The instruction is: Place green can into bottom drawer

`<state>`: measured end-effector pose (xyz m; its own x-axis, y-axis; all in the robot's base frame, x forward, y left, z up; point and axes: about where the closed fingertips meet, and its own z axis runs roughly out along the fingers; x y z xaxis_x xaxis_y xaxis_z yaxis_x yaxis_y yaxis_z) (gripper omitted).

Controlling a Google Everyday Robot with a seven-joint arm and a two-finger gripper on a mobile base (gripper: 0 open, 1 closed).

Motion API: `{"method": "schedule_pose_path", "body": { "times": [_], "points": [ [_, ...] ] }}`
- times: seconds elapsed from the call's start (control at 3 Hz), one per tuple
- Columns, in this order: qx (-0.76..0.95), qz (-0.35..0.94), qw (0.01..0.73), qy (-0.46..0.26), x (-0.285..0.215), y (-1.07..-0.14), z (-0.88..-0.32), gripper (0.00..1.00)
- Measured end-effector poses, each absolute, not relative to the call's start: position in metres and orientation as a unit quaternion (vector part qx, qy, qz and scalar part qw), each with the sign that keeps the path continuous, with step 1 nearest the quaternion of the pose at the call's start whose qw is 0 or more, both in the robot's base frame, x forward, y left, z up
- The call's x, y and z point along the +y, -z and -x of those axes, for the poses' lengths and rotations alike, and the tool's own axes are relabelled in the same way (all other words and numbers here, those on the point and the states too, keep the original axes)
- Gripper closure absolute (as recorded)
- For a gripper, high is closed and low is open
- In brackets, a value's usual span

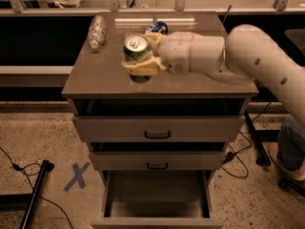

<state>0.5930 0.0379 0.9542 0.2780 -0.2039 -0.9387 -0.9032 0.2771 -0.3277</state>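
Observation:
The green can [137, 51] is upright in my gripper [142, 60], its silver top with pull tab facing up. The gripper's pale fingers [141, 67] are shut around the can's body, holding it above the front middle of the cabinet top [95, 78]. My white arm reaches in from the right. The bottom drawer [156, 194] is pulled open below, showing a plain grey inside with nothing in it.
A clear plastic bottle [96, 31] lies at the back left of the cabinet top. A blue can [157, 28] lies behind the gripper. Two shallower drawers with black handles [157, 135] sit above the open one. A blue X [76, 176] marks the floor at left.

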Motion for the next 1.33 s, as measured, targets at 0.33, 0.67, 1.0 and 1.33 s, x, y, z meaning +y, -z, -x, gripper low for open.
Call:
{"method": "schedule_pose_path", "body": {
  "times": [0.33, 0.67, 1.0, 1.33],
  "points": [
    [0.528, 0.513, 0.618, -0.277, 0.003, -0.954, -0.581, 1.0],
    [0.53, 0.512, 0.617, -0.275, 0.002, -0.954, -0.582, 1.0],
    [0.525, 0.493, 0.616, -0.32, 0.011, -0.914, -0.57, 1.0],
    [0.479, 0.484, 0.627, -0.378, 0.017, -0.866, -0.542, 1.0]
  ]
}}
